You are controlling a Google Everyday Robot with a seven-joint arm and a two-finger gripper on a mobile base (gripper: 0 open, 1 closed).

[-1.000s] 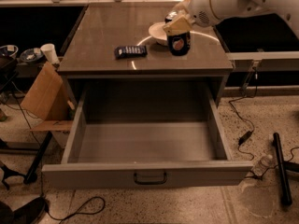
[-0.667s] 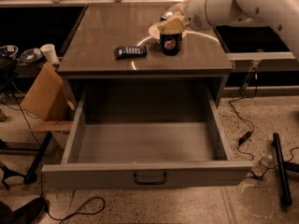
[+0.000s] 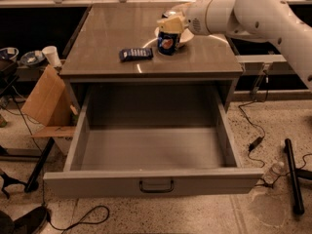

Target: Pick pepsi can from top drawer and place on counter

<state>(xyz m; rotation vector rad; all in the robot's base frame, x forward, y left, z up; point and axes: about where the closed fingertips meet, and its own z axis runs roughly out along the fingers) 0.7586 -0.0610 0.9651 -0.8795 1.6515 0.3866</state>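
The pepsi can [image 3: 168, 43] is dark blue with a round logo and stands upright at the counter [image 3: 112, 30] surface, right of centre. My gripper [image 3: 170, 25] comes in from the right on the white arm and is shut on the can's top. I cannot tell whether the can's base touches the counter. The top drawer [image 3: 156, 179] is pulled fully open below, and its grey inside holds nothing.
A flat dark blue packet [image 3: 136, 54] lies on the counter just left of the can. A white bowl [image 3: 185, 35] sits right behind the can. A cardboard box [image 3: 45, 97] leans left of the cabinet. Cables and a black bar [image 3: 292, 174] lie on the floor at right.
My gripper has carried the pepsi can leftward over the counter, in front of the white bowl and closer to the packet. The drawer has not moved.
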